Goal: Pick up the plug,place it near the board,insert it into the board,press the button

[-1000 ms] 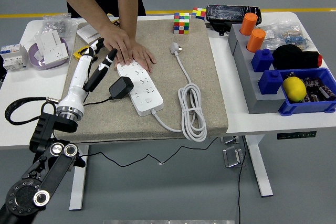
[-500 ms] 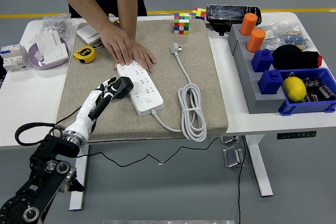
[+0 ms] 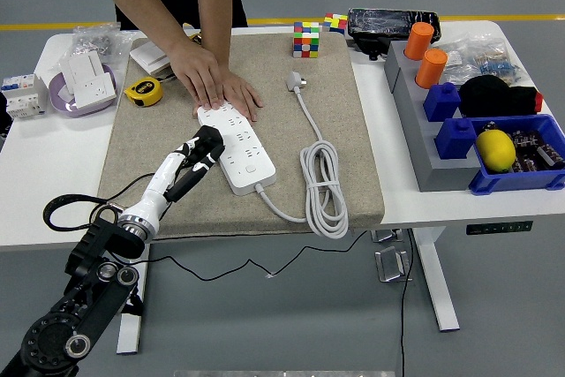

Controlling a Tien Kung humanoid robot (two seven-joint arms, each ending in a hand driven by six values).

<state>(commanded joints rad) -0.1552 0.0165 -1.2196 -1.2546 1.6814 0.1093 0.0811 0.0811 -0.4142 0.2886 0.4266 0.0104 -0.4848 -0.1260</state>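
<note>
Left hand point(image 3: 196, 153) was at centre-left of the frame, fingers wrapped around the black plug point(image 3: 209, 139). Plug sat at the hand's upper-right tip, just beside the left edge of the white board point(image 3: 237, 147), possibly touching it; couldn't tell if any pins were in a socket. Board lay diagonally on the beige mat point(image 3: 335, 143), its white cable point(image 3: 320, 178) looped to the right. Person's hand point(image 3: 216, 86) pressed flat on the board's upper end, at top centre. Yellow tape measure point(image 3: 142, 91) lay on the mat at upper left, well apart from the plug. Right hand was out of frame.
</note>
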